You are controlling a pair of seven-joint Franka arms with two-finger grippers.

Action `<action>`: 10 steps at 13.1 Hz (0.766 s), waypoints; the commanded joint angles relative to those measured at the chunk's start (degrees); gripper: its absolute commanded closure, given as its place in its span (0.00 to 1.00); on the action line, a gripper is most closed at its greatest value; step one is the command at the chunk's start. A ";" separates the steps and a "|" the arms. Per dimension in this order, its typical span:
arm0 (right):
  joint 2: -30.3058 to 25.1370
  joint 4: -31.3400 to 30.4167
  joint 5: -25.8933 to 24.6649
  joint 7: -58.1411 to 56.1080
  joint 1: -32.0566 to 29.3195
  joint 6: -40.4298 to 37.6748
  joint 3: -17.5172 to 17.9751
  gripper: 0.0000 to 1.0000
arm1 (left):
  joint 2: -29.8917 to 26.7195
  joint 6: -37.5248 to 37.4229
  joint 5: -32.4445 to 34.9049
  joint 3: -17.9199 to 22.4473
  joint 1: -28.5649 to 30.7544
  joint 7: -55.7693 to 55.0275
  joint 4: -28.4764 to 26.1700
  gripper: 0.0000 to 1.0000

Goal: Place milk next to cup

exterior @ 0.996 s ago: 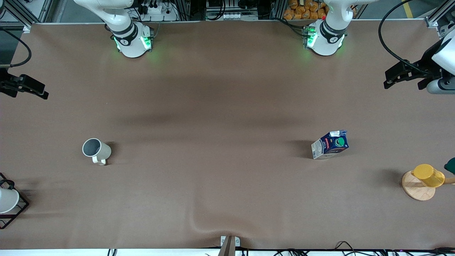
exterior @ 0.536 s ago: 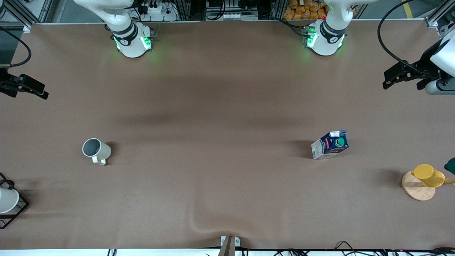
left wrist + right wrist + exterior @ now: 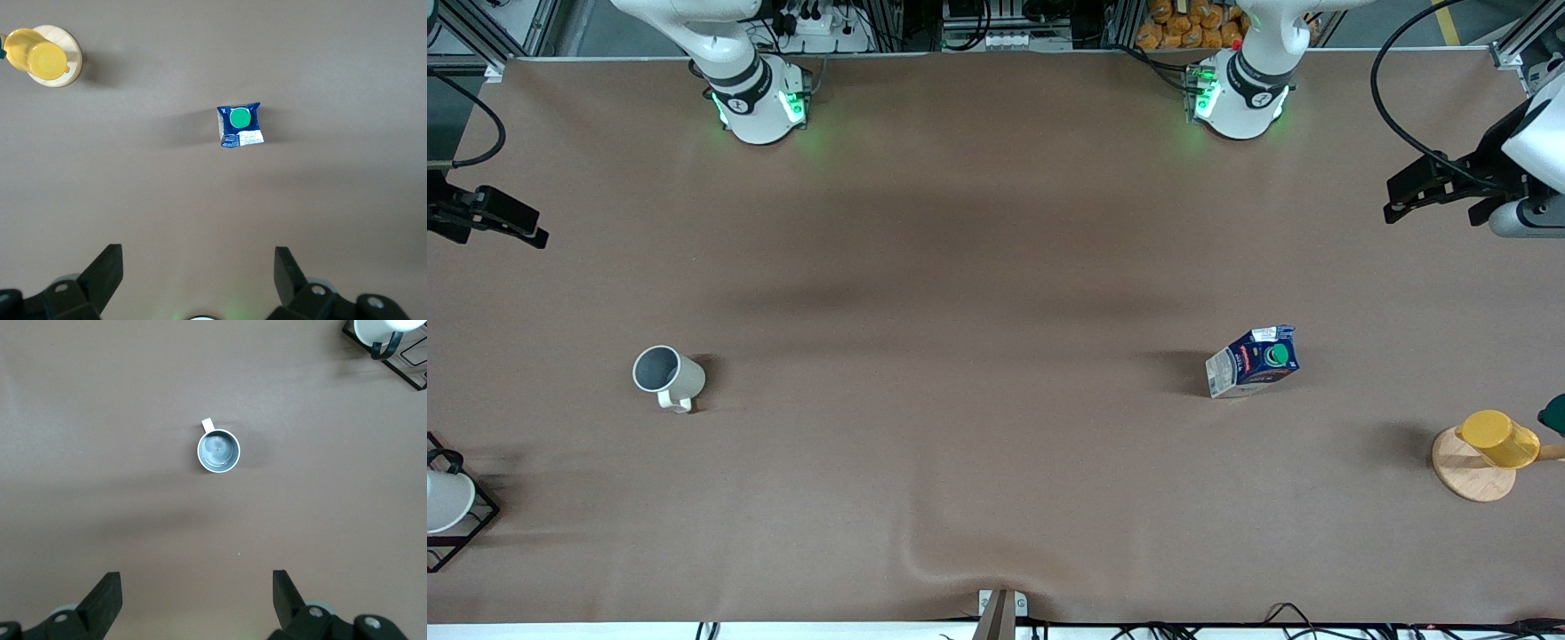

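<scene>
Left gripper [image 3: 197, 280] gapes above boxy gable-top milk [image 3: 239, 125].

The worktop [image 3: 996, 267] wears a matt brown sheet, paper-like, smooth but rippled at the edge nearest the front camera. The milk [image 3: 1253, 361] is glossy printed carton board with a smooth green plastic cap. The cup [image 3: 668, 375] looks like matt cream ceramic. A yellow cup [image 3: 1499, 437] with a plastic look hangs on a pale wooden mug stand

Wide brown-covered table [image 3: 996, 267], aluminium framing [image 3: 507, 27] and cables [image 3: 1165, 631] at its edges.
</scene>
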 commanded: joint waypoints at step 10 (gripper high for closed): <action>0.06 0.41 -0.44 0.13 0.02 -0.27 0.27 0.00 | 0.30 -0.15 0.63 -0.20 -0.19 -1.26 0.45 0.00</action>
